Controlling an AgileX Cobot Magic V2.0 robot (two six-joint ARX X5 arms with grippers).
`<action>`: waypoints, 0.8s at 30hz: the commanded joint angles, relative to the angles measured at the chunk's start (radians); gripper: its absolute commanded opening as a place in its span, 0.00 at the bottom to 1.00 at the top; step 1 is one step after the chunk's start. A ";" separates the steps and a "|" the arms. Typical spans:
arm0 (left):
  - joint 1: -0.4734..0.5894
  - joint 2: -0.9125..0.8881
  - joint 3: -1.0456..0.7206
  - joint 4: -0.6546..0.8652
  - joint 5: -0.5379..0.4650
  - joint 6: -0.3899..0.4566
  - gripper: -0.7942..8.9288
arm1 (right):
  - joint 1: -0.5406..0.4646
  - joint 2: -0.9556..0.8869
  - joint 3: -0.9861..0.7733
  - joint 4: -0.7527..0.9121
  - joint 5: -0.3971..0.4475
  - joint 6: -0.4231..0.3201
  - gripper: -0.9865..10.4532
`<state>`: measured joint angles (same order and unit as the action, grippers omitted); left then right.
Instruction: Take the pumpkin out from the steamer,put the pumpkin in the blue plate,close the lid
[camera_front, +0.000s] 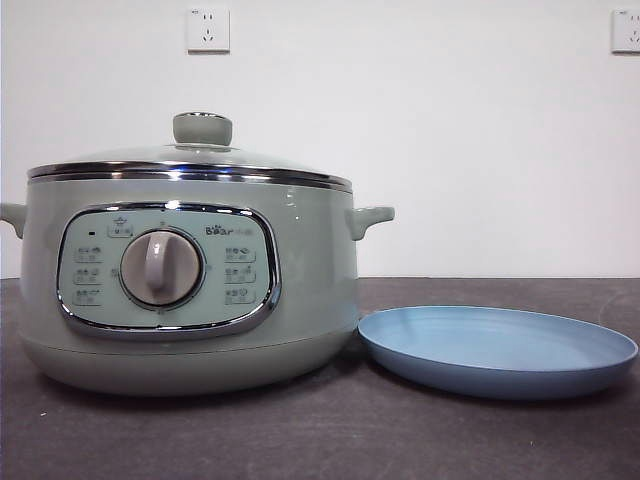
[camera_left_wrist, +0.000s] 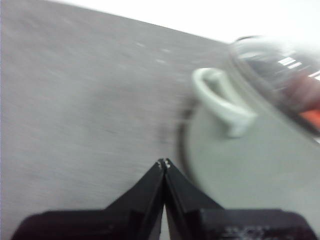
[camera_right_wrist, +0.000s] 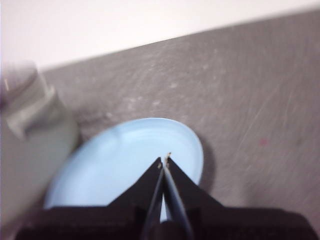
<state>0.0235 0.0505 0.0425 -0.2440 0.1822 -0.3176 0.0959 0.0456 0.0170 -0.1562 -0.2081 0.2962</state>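
**Inspector A:** Pumpkin (camera_left_wrist: 309, 107): inside the steamer (camera_front: 190, 300), under the glass. Visible only in the left wrist view, as a blurred orange-red patch behind the lid's dome. Not discernible in the front view.

**Inspector B:** Confirmed. Lid (camera_front: 190, 160): seated on the pot, chrome rim level all round, pale green knob (camera_front: 202, 128) upright on top.

**Inspector A:** Steamer: standing on the dark table (camera_front: 320, 430), toward the left of the front view. Control panel with grey dial (camera_front: 161, 268) facing the camera. Side handles at both ends, one partly cut off by the picture's edge.

**Inspector B:** Blue plate (camera_front: 498, 350): flat on the table just beside the steamer's base, on the right of the front view. Touching or narrowly apart: cannot tell. Nothing in it.

**Inspector A:** Left gripper (camera_left_wrist: 164, 163): above the table, near the steamer's side handle (camera_left_wrist: 222, 100), holding nothing. Fingers pressed together, tips meeting.

**Inspector B:** Right gripper (camera_right_wrist: 165, 162): above the table, short of the plate, holding nothing. Fingers likewise closed to a point. Steamer wall blurred at the edge of that view.

**Inspector A:** Neither arm seen in the front view. Background: white wall, two sockets (camera_front: 208, 30) high up.
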 joint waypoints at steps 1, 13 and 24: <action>0.003 -0.001 -0.016 0.005 0.116 -0.207 0.08 | -0.002 0.000 -0.008 -0.008 0.006 0.310 0.09; 0.004 -0.001 0.043 0.021 0.185 -0.206 0.07 | -0.002 0.000 0.040 -0.032 -0.003 0.289 0.08; 0.004 0.080 0.261 -0.067 0.166 -0.126 0.07 | -0.002 0.028 0.229 -0.139 0.000 0.217 0.08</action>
<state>0.0235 0.1135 0.2852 -0.3141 0.3523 -0.4839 0.0959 0.0658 0.2260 -0.2974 -0.2096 0.5335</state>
